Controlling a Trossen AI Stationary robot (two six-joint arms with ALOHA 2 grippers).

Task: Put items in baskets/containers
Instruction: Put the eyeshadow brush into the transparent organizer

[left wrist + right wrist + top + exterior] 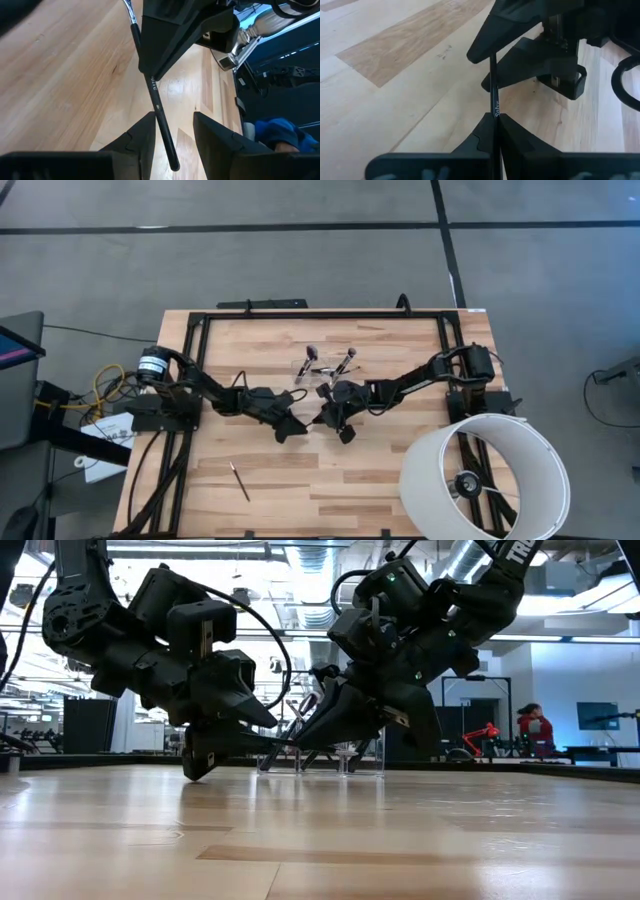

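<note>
Mid-handoff at table (400, 480) centre: right gripper (495, 120) pinching brush (161, 120), left gripper (172, 132) spread around its free end. Some brushes already in clear holder (325, 370) toward far edge. One brush (240, 480) left near front-left corner.

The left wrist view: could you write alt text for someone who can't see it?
A thin dark makeup brush hangs over a wooden table, pinched by the right claw from the far side. Its free end sits between the left claw's two open fingers, which are not touching it.
</note>
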